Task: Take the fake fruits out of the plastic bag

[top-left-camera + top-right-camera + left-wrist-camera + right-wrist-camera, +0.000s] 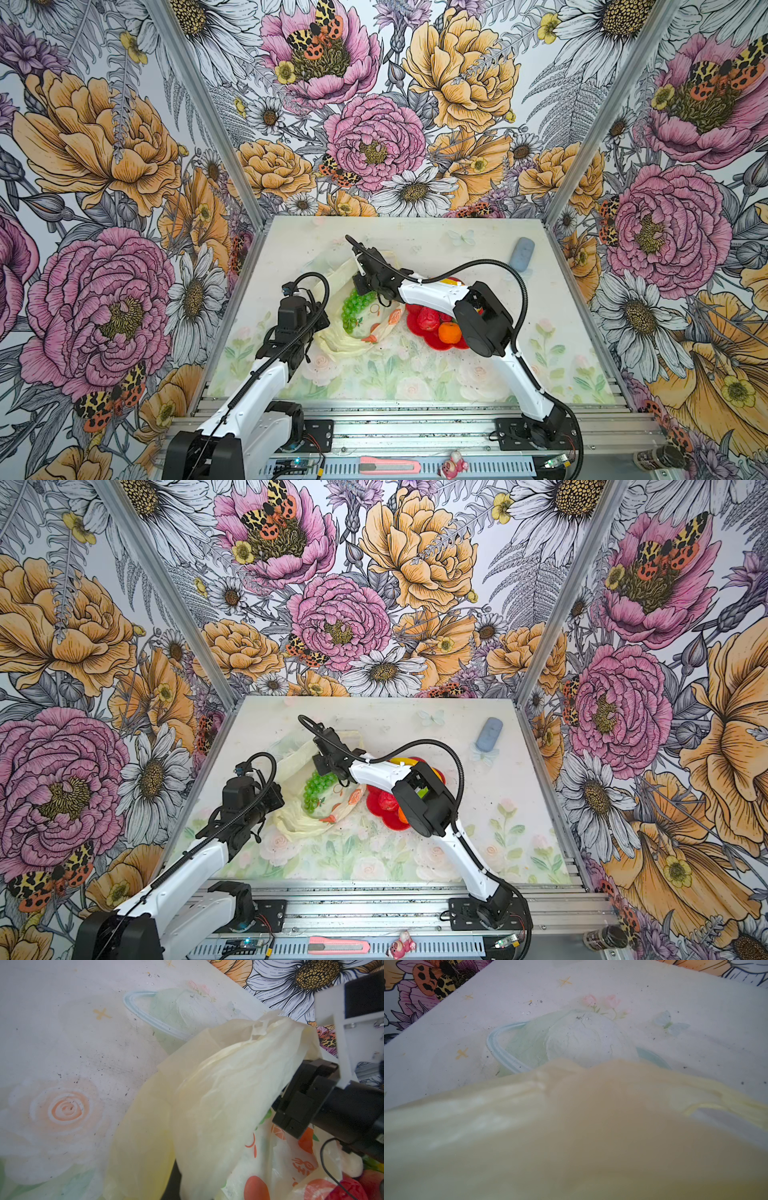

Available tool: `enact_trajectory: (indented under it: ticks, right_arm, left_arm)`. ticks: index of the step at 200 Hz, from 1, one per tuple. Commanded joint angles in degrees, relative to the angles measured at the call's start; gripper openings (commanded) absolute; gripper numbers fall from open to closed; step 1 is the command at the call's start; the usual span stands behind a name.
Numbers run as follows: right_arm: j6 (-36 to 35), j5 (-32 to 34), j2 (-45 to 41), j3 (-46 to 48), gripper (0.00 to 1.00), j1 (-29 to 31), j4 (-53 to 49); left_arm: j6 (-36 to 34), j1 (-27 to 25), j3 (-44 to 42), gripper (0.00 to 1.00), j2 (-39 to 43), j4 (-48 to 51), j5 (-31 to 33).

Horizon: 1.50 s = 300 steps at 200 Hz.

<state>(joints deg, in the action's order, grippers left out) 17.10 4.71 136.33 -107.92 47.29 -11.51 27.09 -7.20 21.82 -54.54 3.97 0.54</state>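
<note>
Cream plastic bag (340, 347) on rose-printed tabletop (415, 374); flower-print walls (374, 124).

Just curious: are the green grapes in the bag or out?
In: the grape bunch lies inside the plastic bag, ringed by its film.

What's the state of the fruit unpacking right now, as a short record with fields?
plastic bag: crumpled at table centre, pinched by both arms
left end effector: shut, apparently on the bag's near edge
right end effector: shut, apparently on the bag's far edge
grape bunch: green, lying at the bag's opening, not on the plate
red plate: right of the bag, holds an orange and a red fruit
left to do: move the grapes out
</note>
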Motion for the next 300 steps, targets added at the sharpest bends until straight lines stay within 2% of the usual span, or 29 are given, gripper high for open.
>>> enact_trajectory:
  ticks: [1, 110, 300]
  right_arm:
    - [-0.38, 0.96, -5.02, 1.02, 0.00, 0.42, -0.26]
    - [0.48, -2.95, -14.75, 8.29, 0.00, 1.73, 0.18]
    - [0.89, -5.84, -39.94, 21.03, 0.00, 2.73, 0.37]
  left_arm:
    - [0.76, 0.61, -0.75, 0.00, -0.22, -1.44, -1.08]
    - [0.68, 0.62, -0.81, 0.00, -0.30, -1.37, -0.93]
    - [0.75, 0.52, -0.65, 0.00, -0.91, -1.55, -0.90]
